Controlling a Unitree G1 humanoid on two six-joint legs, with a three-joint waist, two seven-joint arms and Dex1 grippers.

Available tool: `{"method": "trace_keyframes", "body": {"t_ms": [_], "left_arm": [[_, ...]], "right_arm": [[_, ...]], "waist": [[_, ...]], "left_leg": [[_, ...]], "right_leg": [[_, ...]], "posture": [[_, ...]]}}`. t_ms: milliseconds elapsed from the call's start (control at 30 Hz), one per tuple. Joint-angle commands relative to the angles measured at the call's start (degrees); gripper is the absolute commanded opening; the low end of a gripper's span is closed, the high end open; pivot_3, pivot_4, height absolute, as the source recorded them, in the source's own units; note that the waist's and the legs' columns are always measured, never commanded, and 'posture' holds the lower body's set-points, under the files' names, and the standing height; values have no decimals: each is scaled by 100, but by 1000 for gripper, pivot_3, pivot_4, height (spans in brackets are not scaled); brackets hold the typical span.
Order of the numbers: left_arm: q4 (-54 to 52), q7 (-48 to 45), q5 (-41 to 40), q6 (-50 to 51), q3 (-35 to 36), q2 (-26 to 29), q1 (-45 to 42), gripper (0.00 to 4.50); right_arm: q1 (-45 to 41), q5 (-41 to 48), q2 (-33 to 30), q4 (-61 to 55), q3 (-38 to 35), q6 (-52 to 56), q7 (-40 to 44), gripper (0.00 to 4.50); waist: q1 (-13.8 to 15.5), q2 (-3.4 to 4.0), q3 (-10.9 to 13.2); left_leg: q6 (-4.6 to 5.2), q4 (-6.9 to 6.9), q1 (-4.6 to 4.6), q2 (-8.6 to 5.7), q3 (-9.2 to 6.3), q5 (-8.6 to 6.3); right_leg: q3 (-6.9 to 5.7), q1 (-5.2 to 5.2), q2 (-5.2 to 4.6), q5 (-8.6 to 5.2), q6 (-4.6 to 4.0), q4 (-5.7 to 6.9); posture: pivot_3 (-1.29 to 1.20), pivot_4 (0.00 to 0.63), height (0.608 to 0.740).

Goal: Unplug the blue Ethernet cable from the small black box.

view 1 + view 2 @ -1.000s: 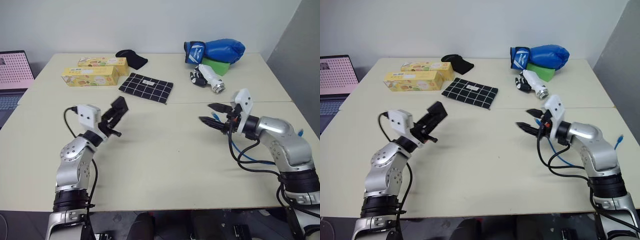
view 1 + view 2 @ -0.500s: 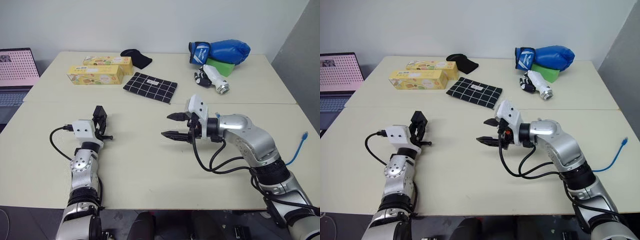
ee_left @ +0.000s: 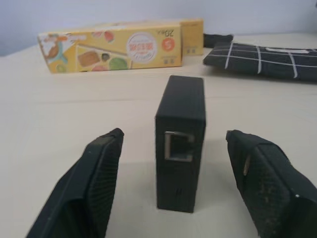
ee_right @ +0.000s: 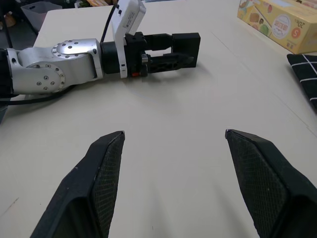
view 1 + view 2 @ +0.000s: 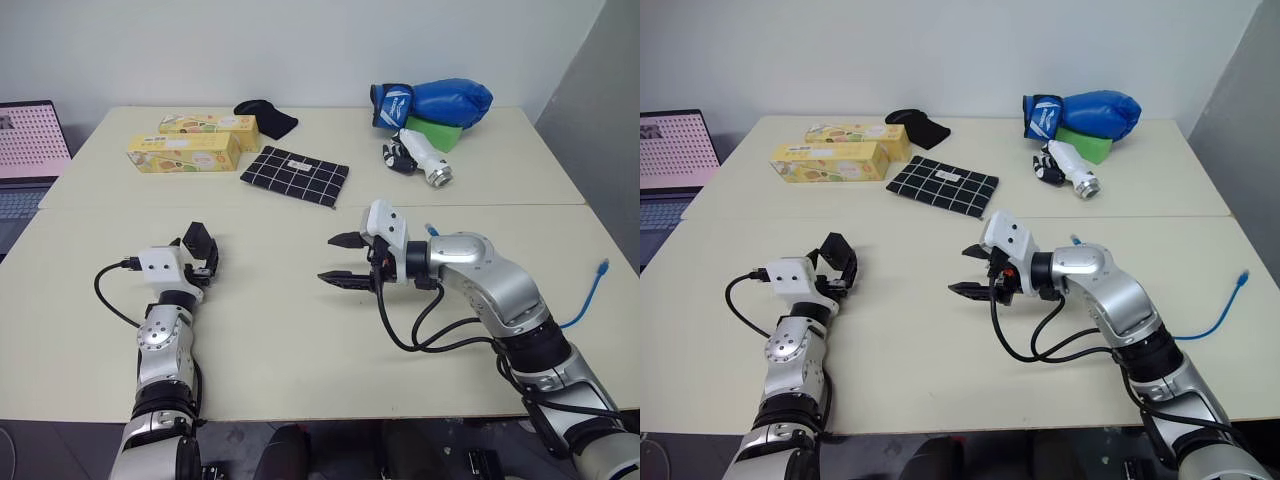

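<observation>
Apparently done: box [image 3: 180, 141] stands on edge on table [image 5: 300, 330] between open fingers of left gripper [image 5: 203, 258], port empty. Cable [image 5: 590, 295] lies far right, plug free. Right gripper [image 5: 340, 259] open, holds nothing, mid-table.

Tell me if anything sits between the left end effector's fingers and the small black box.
Nothing visible does. In the left wrist view the small black box stands on edge on the table in the gap between the left end effector's open fingers, its empty port facing the camera, with bare tabletop on both sides of it.
</observation>
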Motion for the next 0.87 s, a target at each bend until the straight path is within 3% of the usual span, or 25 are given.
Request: {"method": "trace_keyframes", "body": {"t_ms": [33, 133, 333, 667, 867], "left_arm": [[-984, 180, -75, 1131, 59, 138, 734, 3800], [-1965, 8, -160, 1790, -8, 346, 1226, 3800], [-3745, -1095, -768, 3227, 100, 1373, 2064, 3800], [-4175, -2044, -1285, 3689, 587, 2262, 2047, 3800], [-4274, -2367, -1461, 3900, 690, 2457, 2105, 3800]], "right_arm": [[235, 127, -2, -240, -279, -96, 1, 3446], [532, 81, -38, -252, -460, -153, -135, 3446], [1207, 211, -695, -413, -1165, -70, -8, 3446], [1284, 413, -1800, 205, -1969, -104, 630, 3446], [1199, 382, -2126, 361, -2104, -92, 770, 3446]], "waist": [[-29, 0, -1], [-81, 0, -1], [-69, -1, 1], [32, -2, 2], [29, -2, 2]], "left_leg": [[0, -2, 2, 2, 1, 0], [0, -6, 4, 5, 3, -1], [0, -7, 1, 8, -5, -1], [2, -6, 2, 3, 14, -1], [2, -7, 3, 6, 15, -1]], "right_leg": [[2, 0, 0, 0, 0, 0], [7, 0, -2, 0, 0, 0], [6, 1, 0, 0, -1, -1], [3, 4, 7, -1, 0, -3], [6, 4, 6, -1, 0, -5]], "posture": [[0, 150, 740], [0, 150, 740], [0, 150, 740], [0, 150, 740], [0, 150, 740]]}}
